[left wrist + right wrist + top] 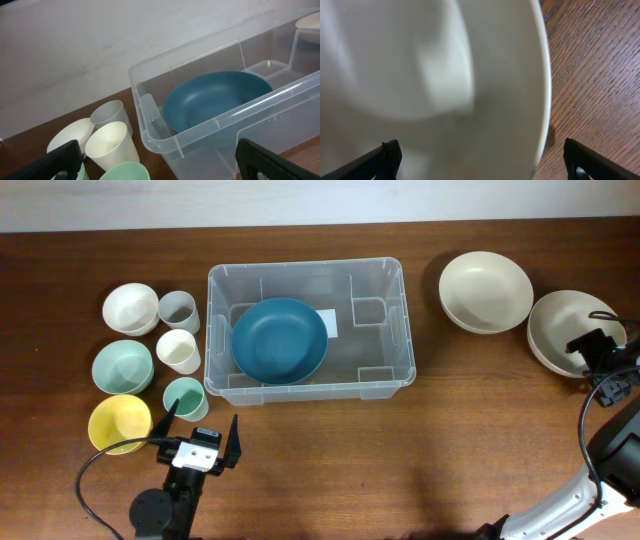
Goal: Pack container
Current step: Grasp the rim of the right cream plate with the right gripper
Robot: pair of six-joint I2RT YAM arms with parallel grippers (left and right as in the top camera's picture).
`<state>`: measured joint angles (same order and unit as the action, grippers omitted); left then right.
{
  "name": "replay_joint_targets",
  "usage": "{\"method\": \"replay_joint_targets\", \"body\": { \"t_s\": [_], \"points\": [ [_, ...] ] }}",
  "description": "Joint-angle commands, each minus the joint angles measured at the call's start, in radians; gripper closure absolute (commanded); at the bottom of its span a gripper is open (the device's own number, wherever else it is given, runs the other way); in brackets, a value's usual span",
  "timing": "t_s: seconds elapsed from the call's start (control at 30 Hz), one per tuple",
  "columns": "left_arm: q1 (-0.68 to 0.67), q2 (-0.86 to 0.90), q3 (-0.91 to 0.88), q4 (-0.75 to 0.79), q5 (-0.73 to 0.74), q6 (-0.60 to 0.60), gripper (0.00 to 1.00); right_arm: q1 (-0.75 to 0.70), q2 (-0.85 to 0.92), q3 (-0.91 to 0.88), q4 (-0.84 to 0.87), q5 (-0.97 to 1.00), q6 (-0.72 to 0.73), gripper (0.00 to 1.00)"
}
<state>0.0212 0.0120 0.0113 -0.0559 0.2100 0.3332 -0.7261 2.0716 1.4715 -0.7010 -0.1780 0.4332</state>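
The container (pixel 212 330), a large clear bin, stands at the table's middle with a dark blue bowl (pixel 280 340) lying inside it. My left gripper (pixel 204 423) hovers open near the front left, just by a mint cup (pixel 185 397). In the left wrist view the container's near corner (pixel 150 135) and the blue bowl (pixel 215 100) lie ahead of that gripper (pixel 160 167), with nothing between its fingers. My right gripper (pixel 592 350) hangs open over the near edge of a beige bowl (pixel 560 325) at the far right. That bowl (pixel 445 75) fills the right wrist view, and the gripper (pixel 482 160) straddles its rim.
A second beige bowl (pixel 485 290) sits right of the container. To the left are a white bowl (pixel 131 307), grey cup (pixel 178 310), cream cup (pixel 179 350), mint bowl (pixel 123 367) and yellow bowl (pixel 119 423). Bare wood runs along the front.
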Motion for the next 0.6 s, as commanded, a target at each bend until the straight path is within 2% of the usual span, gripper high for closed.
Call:
{"method": "replay_joint_targets", "body": {
  "t_s": [0.0,0.13,0.23,0.37,0.5,0.57],
  "points": [
    [0.006,-0.006,-0.002,-0.005,0.011,-0.003,0.0,-0.008,0.013,-0.008,0.008,0.013,-0.006,0.01],
    [0.006,-0.006,-0.002,-0.005,0.011,-0.003,0.0,-0.008,0.013,-0.008,0.015,0.021,-0.007,0.0],
    [0.006,-0.006,-0.002,-0.005,0.011,-0.003,0.0,-0.007,0.013,-0.008,0.023,0.021,-0.007,0.1],
    [0.006,-0.006,-0.002,-0.005,0.011,-0.003,0.0,-0.007,0.013,-0.008,0.028,0.021,-0.007,0.14],
    [0.006,-0.006,-0.002,-0.005,0.011,-0.003,0.0,-0.007,0.013,-0.008,0.029,0.022,-0.007,0.24],
    [0.006,-0.006,-0.002,-0.005,0.011,-0.003,0.0,-0.007,0.013,-0.008,0.029,0.026,-0.007,0.25]
  ]
}}
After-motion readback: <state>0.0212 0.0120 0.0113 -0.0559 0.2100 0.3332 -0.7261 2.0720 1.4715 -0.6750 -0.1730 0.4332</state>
